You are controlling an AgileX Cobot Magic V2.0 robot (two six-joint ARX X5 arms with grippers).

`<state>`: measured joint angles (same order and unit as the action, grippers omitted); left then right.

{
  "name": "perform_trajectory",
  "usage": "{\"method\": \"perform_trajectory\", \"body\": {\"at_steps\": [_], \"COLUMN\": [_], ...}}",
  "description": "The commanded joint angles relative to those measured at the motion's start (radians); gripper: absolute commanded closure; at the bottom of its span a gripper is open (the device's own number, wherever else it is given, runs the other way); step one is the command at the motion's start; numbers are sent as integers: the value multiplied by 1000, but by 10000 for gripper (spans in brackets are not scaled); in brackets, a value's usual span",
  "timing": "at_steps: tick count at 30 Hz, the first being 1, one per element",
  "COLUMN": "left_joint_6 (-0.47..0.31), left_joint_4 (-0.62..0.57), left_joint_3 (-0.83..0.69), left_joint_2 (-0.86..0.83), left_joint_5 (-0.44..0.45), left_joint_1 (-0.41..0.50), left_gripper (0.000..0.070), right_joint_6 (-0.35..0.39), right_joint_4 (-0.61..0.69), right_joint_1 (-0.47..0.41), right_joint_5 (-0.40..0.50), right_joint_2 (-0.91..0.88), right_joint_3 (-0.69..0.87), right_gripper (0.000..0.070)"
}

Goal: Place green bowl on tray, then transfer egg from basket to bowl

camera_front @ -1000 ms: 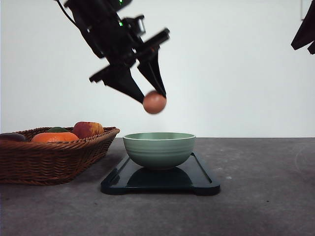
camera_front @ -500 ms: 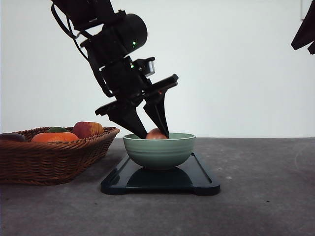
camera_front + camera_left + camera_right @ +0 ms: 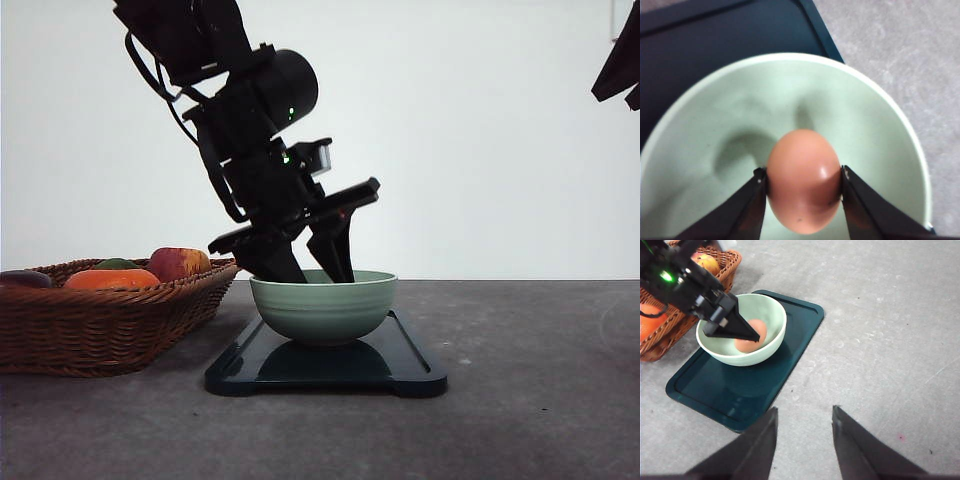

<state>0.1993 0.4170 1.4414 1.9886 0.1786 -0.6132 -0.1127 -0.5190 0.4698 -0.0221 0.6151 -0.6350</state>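
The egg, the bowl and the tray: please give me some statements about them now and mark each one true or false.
1. The left gripper holds the egg inside the green bowl. True.
2. The green bowl stands on the bare table beside the tray. False: it stands on the tray.
3. The right gripper is open and holds nothing. True.
4. The egg lies in the basket. False: it is in the bowl, between the left gripper's fingers.
5. The basket has fruit in it. True.
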Motion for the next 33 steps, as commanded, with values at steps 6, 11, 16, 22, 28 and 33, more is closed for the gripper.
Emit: {"method": "perform_trajectory", "body": {"at_steps": [6, 11, 16, 22, 28, 33], "left_joint_6": [-7, -6, -7, -7, 0, 0], "left_joint_4": [1, 18, 60, 80, 168, 223], "left_joint_3": [24, 36, 78, 105, 105, 99], "left_joint_2": [37, 31, 19, -47, -167, -289], "left_joint_5": [-3, -2, -2, -2, -3, -24], "left_joint_1": [-13, -13, -16, -16, -14, -12], "left_gripper": [484, 378, 306, 231, 240, 284], "right_joint_6": [-12, -12, -12, -13, -14, -14], "right_joint_4": [0, -9, -10, -10, -10, -10], "right_joint_1": [5, 5, 5, 5, 5, 5], "right_joint_5": [4, 4, 4, 4, 4, 4], "right_joint_2": [5, 5, 5, 5, 5, 5], "right_joint_3": [-5, -5, -5, -5, -5, -5], "right_gripper": [487, 486, 486, 486, 486, 486]}}
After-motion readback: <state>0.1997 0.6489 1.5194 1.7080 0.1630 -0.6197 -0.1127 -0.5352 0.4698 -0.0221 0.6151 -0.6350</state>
